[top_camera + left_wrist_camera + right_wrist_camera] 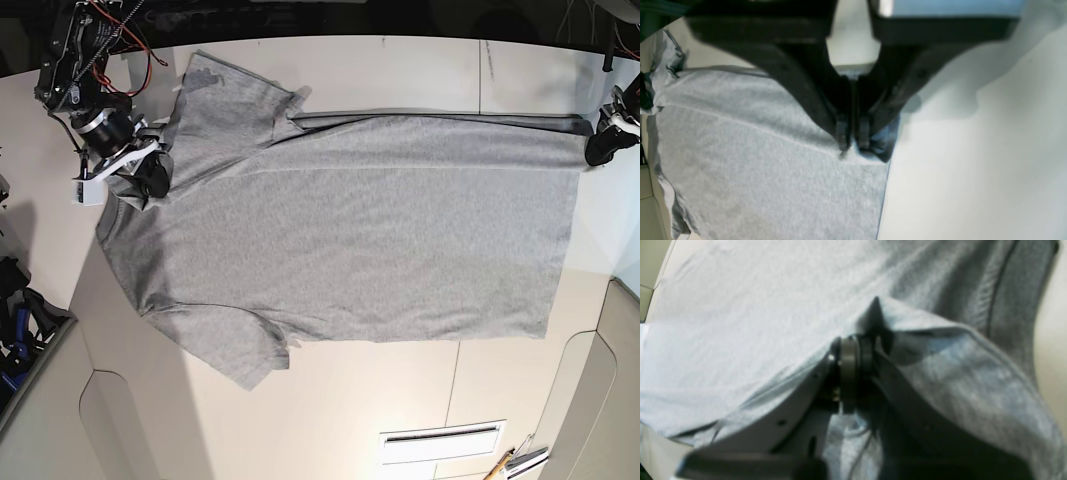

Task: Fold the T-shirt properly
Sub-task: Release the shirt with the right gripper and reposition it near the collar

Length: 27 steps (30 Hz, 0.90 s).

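Note:
The heather-grey T-shirt [370, 230] lies spread flat across the white table [400, 400], plain side up, neck end to the left in the base view. My right gripper [155, 172] sits at the shirt's upper-left shoulder; in the right wrist view it [855, 346] is shut on a raised fold of the T-shirt [740, 306]. At the far right, my left gripper [600, 148] is at the upper hem corner. Seen from the left wrist, it [850, 145] is shut on the edge of the T-shirt [756, 166], where the cloth bunches slightly.
Dark and blue tools [20, 320] sit off the table's left edge. A slotted panel [440, 437] and a pen-like item [510, 462] lie near the front right. Bare table [973, 166] lies beside the hem.

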{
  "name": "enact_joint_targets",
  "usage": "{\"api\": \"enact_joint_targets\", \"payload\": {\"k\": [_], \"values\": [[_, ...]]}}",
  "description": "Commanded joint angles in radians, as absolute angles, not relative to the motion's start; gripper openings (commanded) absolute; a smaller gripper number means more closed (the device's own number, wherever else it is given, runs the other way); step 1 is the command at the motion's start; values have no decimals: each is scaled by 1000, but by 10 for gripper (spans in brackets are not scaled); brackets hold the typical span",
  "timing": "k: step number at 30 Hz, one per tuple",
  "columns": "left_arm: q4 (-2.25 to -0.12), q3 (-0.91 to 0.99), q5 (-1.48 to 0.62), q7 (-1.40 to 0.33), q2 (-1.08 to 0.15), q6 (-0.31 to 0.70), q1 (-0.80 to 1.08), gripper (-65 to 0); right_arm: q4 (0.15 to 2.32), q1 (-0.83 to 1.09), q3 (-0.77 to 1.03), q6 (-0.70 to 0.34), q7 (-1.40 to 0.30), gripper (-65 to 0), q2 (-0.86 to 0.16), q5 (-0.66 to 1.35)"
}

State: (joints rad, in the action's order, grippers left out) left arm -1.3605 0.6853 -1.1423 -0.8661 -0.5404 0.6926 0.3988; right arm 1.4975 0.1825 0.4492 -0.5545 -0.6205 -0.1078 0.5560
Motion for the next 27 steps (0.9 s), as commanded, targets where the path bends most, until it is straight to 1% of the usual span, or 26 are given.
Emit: {"api": "enact_joint_targets", "payload": {"k": [1, 3, 4, 5, 6, 7, 8, 9, 10, 13, 15, 21, 24, 27], "values": [[-1372, 694, -1162, -841, -565, 698, 397, -650, 1513, 172, 450, -564, -595, -650, -119, 577], [-1372, 694, -1162, -841, -565, 698, 397, -650, 1513, 172, 450, -565, -596, -650, -119, 577], [-1372, 694, -1162, -841, -565, 698, 397, -650, 1513, 172, 450, -565, -595, -616, -119, 577], [-1372, 694, -1162, -841, -565, 698, 397, -650, 1513, 172, 450, -565, -595, -534, -119, 577], [-1372, 694, -1162, -841, -565, 698, 397, -592, 1515, 172, 450, -565, -595, -453, -119, 580], [-1372, 694, -1162, -841, -565, 698, 397, -507, 1517, 172, 450, -565, -596, -394, -120, 584], [-1372, 694, -1162, -841, -565, 698, 397, -441, 1522, 173, 450, -565, -596, -365, -121, 584], [-1372, 694, -1162, -841, -565, 698, 397, -402, 1530, 173, 451, -565, -599, -364, -121, 584], [-1372, 694, -1163, -841, -565, 698, 397, -395, 1544, 173, 456, -565, -599, -365, -121, 584], [-1372, 694, -1163, -841, -565, 698, 397, -395, 1617, 175, 470, -565, -608, -366, -121, 584], [-1372, 694, -1163, -841, -565, 698, 397, -395, 1695, 178, 481, -565, -642, -366, -121, 583], [-1372, 694, -1163, -841, -565, 698, 397, -395, 1948, 183, 522, -564, -859, -366, -121, 584], [-1372, 694, -1163, -841, -565, 698, 397, -395, 2036, 243, 530, -564, -880, -366, -121, 600], [-1372, 694, -1163, -841, -565, 698, 397, -395, 2087, 339, 530, -564, -907, -366, -118, 677]]}}
